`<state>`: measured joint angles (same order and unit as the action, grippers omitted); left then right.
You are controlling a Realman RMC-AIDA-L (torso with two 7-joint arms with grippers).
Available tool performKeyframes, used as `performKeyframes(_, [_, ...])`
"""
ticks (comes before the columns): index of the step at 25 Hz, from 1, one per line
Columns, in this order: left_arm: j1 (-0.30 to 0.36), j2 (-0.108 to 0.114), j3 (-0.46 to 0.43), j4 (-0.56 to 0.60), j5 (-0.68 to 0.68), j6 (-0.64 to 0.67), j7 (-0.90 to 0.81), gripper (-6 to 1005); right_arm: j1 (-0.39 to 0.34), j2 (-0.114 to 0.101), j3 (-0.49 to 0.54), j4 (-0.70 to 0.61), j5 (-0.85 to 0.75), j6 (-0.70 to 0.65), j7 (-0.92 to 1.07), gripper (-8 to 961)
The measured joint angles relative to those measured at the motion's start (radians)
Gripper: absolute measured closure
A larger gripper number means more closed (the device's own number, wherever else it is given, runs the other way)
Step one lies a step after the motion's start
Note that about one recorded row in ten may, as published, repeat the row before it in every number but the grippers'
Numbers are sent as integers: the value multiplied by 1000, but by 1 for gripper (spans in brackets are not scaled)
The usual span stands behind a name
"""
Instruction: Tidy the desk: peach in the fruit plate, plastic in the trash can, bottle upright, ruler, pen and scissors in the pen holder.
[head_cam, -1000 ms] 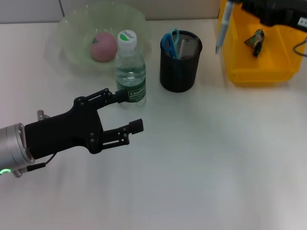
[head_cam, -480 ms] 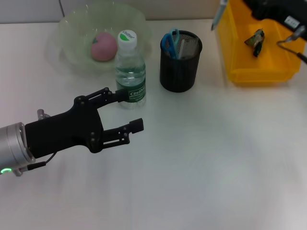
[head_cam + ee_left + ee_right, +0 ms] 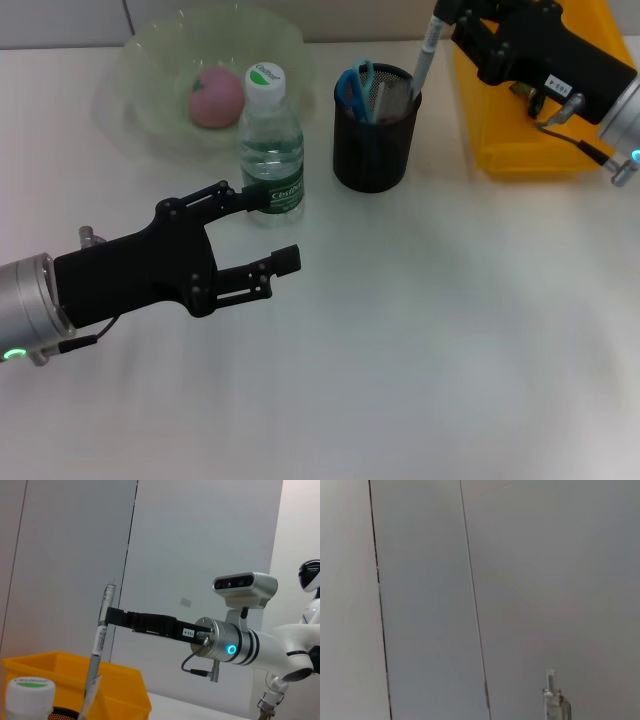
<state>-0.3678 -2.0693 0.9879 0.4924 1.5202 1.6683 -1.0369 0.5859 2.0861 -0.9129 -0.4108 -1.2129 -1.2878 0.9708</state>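
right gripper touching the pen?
Touching. In the left wrist view, the right gripper clamps the pen near its upper end; the head view shows the pen's lower end at the pen holder.

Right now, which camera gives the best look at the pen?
The left wrist view: the pen stands upright in the right gripper, nearly whole. The head view shows it foreshortened over the pen holder; the right wrist view, only its end.

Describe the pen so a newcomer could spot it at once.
Find the black mesh pen holder beside the yellow trash can. The pen is the slim grey stick that the right end effector holds, tip entering the holder; unlike the blue-handled scissors, it stands well above the rim.
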Motion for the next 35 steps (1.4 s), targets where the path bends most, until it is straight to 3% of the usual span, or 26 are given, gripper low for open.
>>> performKeyframes(12, [-9, 0, 0, 0, 0, -6, 0, 187, 63, 2, 14, 107, 4, 84, -69, 736])
performKeyframes(30, [-13, 0, 0, 0, 0, -6, 0, 187, 73, 3, 14, 116, 4, 105, -60, 717])
performKeyframes(35, [-13, 0, 0, 0, 0, -7, 0, 187, 74, 3, 14, 112, 4, 105, -60, 607])
